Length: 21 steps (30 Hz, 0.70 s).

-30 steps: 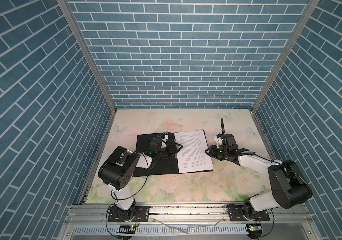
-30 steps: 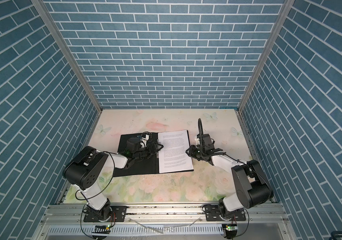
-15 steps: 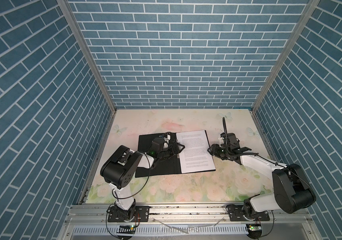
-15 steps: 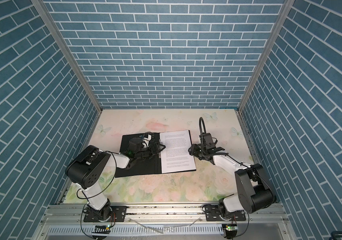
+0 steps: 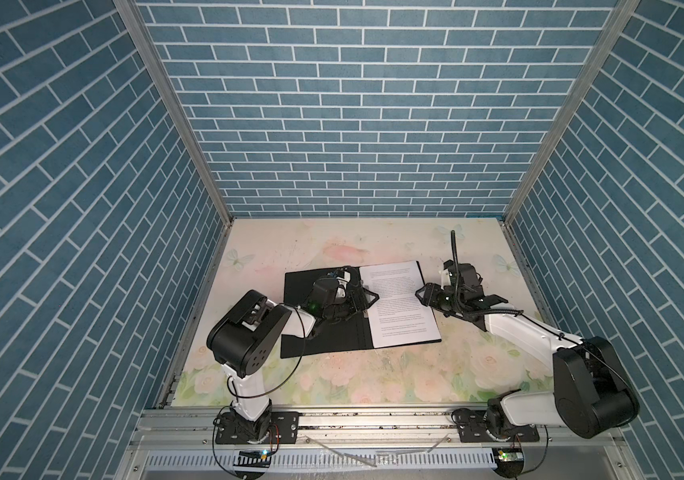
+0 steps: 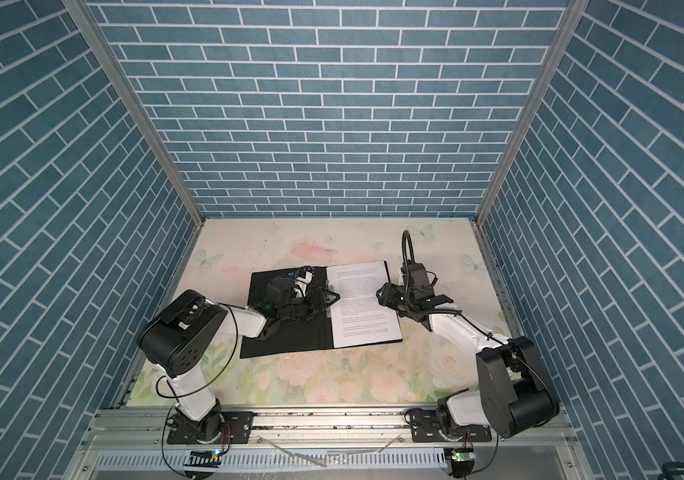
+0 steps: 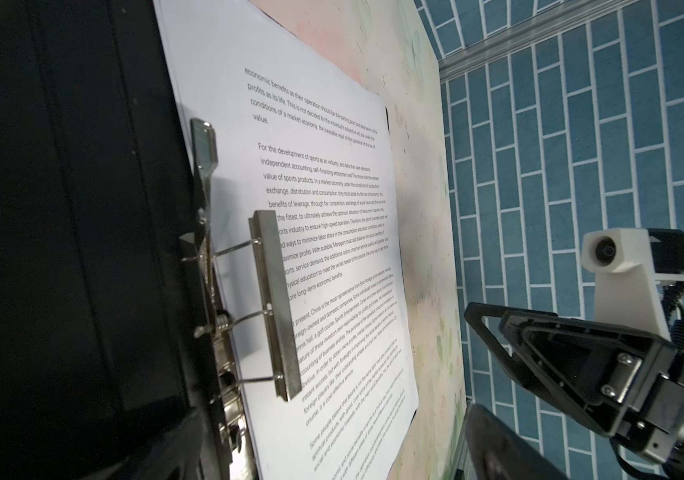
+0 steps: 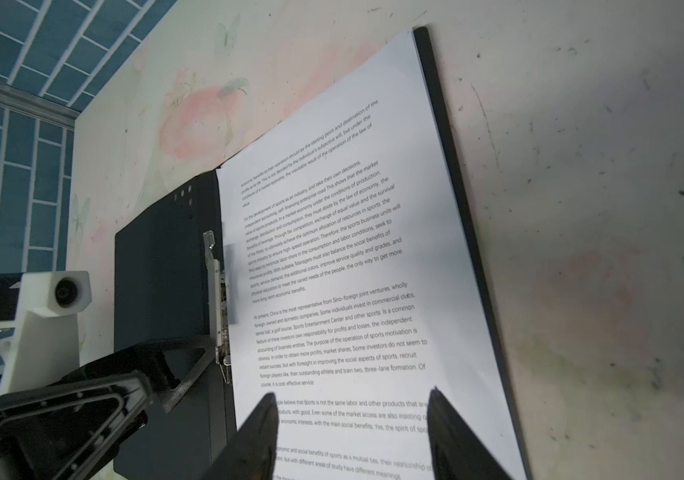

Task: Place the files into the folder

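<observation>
Both top views: even, diffuse light, sharp throughout, the surface (image 5: 332, 374) pale and bright at lower centre, shadows faint and soft-edged. Left wrist view: folder (image 7: 62, 208) interior near-black and soft at close range, metal clip (image 7: 274, 307) glinting, brick lines (image 7: 581, 166) bowed toward the frame edge. Right wrist view: printed sheet (image 8: 353, 270) bright and legible, fingers (image 8: 257, 432) of the right gripper (image 8: 352, 395) dark, out of focus.

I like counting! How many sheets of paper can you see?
1: a printed text sheet lies on the right half of the open black folder, beside its metal clip. Others may hide underneath.
</observation>
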Motion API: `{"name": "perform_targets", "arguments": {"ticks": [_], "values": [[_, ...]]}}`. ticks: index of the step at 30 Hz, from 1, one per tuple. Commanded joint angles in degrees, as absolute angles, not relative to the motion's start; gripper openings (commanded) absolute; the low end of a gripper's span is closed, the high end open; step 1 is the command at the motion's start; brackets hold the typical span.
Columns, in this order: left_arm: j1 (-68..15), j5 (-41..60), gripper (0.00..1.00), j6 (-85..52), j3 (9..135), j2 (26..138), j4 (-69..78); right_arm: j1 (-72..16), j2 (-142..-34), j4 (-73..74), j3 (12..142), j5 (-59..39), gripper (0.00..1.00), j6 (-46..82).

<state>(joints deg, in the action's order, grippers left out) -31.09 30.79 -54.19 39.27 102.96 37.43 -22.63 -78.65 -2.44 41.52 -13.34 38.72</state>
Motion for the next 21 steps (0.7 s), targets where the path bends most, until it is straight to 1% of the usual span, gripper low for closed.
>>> {"name": "perform_targets", "arguments": {"ticks": [1, 9, 21], "values": [[-30.3, 29.9, 1.0, -50.7, 41.8, 101.2, 28.6, -22.5, -80.1, 1.9, 41.1, -14.4, 0.57, 40.1], [-27.8, 30.9, 1.0, -43.9, 49.5, 102.7, 18.4, -22.8, -83.4, 8.9, 39.6, -17.2, 0.57, 41.8], [-25.9, 33.2, 1.0, -40.4, 58.2, 109.3, 15.1, -23.6, -87.4, 12.8, 39.2, -18.5, 0.55, 42.4]]}}
